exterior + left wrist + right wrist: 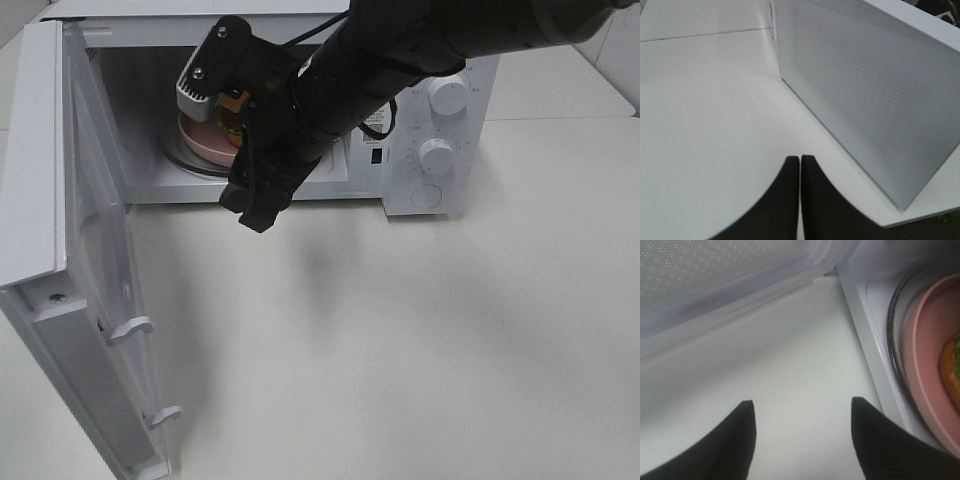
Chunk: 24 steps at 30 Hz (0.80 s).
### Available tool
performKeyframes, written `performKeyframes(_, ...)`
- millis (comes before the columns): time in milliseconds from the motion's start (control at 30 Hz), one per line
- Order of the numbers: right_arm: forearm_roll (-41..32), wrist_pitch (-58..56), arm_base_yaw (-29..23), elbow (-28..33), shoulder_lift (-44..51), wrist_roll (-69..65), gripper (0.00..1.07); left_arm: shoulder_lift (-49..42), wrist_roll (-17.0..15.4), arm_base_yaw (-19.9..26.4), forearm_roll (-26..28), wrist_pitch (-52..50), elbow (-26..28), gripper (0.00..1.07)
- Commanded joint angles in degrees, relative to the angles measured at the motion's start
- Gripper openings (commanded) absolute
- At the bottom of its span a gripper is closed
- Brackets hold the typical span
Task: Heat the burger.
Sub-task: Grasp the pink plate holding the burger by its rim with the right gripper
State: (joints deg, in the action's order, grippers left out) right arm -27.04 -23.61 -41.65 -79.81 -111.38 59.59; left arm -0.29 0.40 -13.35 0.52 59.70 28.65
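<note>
Only the burger's point(951, 367) orange and green edge shows in the right wrist view. It lies on a pink plate point(927, 365) on the glass turntable point(894, 335) inside the open microwave point(470, 100). In the high view my right arm hides part of the burger, and only the plate's point(200, 140) left part shows. My right gripper point(258, 205) hangs just outside the microwave's opening, over the table, open with nothing between its fingertips point(747, 412). My left gripper point(800, 167) is shut and empty, high over the table beside a white dotted panel point(865, 90).
The microwave door point(90, 220) stands swung wide open to the left, reaching toward the table's front edge. Two knobs point(437, 155) sit on the microwave's right panel. White table point(400, 340) stretches in front and to the right.
</note>
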Motion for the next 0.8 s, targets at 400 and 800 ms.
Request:
performKeyframes(400, 14.2, 8.0, -3.4, -0.4, 0.1, 4.2, 0.53, -1.3, 0.2, 0.0, 0.2, -0.6, -0.1, 0.00)
performKeyframes(800, 34.1, 9.2, -3.4, -0.6, -0.7, -11.3, 0.53, -1.3, 0.2, 0.0, 0.2, -0.6, -0.1, 0.00)
